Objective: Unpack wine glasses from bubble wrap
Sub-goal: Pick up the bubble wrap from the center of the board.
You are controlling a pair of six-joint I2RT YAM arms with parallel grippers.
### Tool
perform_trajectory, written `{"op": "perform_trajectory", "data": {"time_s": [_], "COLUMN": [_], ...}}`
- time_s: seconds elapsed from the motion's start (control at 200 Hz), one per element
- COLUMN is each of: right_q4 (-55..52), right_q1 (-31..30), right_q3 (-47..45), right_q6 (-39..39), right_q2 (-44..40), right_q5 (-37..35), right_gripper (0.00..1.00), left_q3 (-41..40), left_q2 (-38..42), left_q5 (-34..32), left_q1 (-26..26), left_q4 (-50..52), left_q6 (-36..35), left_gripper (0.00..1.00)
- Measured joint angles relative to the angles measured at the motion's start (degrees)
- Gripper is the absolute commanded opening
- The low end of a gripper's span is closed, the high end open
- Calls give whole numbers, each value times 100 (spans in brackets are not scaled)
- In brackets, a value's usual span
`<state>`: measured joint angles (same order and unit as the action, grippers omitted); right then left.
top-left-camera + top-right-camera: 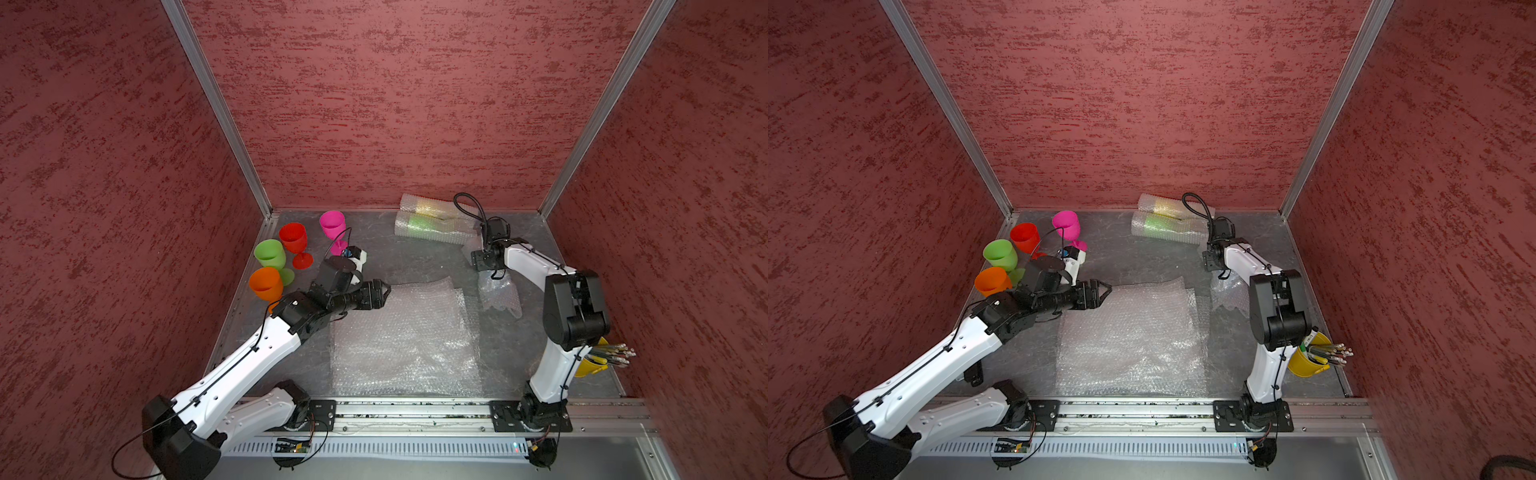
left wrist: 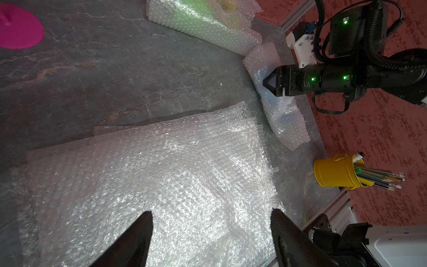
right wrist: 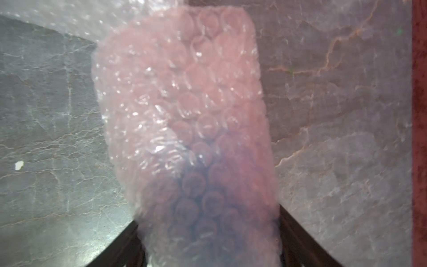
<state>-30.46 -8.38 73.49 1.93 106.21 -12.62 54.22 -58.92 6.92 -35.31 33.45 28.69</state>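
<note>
Left hand [image 1: 386,289] released, jaws wide, nothing in it, hovering at the far-left edge of the flat bubble wrap sheets [image 1: 403,345] stacked mid worktop [image 1: 415,262]. Right hand [image 2: 266,82] points down at a bubble wrap sleeve [image 1: 498,296] on the right side of the worktop. In the right wrist view the sleeve fills the gap between both fingers [image 3: 298,233], with a bluish tint inside; cannot tell whether it is clamped or only straddled. Four unwrapped wine glasses stand upright, clustered at the far left: pink goblet [image 1: 332,224], red goblet [image 1: 293,237], green goblet [image 1: 270,253], orange goblet [image 1: 266,283]. Two more wrapped ones lie side by side at the back wall: yellow-tinted sleeve [image 1: 432,206], and green-tinted sleeve [image 1: 419,226] just in front of it. Yellow cup [image 1: 1304,365] of pens sits near-right, beside the right arm.
</note>
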Motion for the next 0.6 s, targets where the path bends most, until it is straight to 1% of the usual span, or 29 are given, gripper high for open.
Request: {"op": "perform_trajectory", "data": {"time_s": [0.13, 0.26, 0.361, 0.456, 0.601], "right_q4": [-160, -186, -177, -177, -157], "right_q1": [26, 31, 31, 31, 35], "right_q3": [-330, -380, -365, -354, -354], "right_q6": [205, 240, 280, 337, 402], "right_q2": [-4, 9, 48, 61, -39], "right_q5": [94, 22, -186, -389, -608], "right_gripper": [99, 98, 92, 83, 79], "left_q3": [-2, -17, -39, -68, -87], "left_q2": [0, 0, 0, 0, 0], "left_q5": [85, 175, 210, 219, 223], "left_q1": [44, 66, 85, 133, 234], "left_q4": [-11, -31, -55, -57, -66], "left_q6": [11, 17, 20, 22, 63], "left_gripper": [81, 81, 81, 81, 81]}}
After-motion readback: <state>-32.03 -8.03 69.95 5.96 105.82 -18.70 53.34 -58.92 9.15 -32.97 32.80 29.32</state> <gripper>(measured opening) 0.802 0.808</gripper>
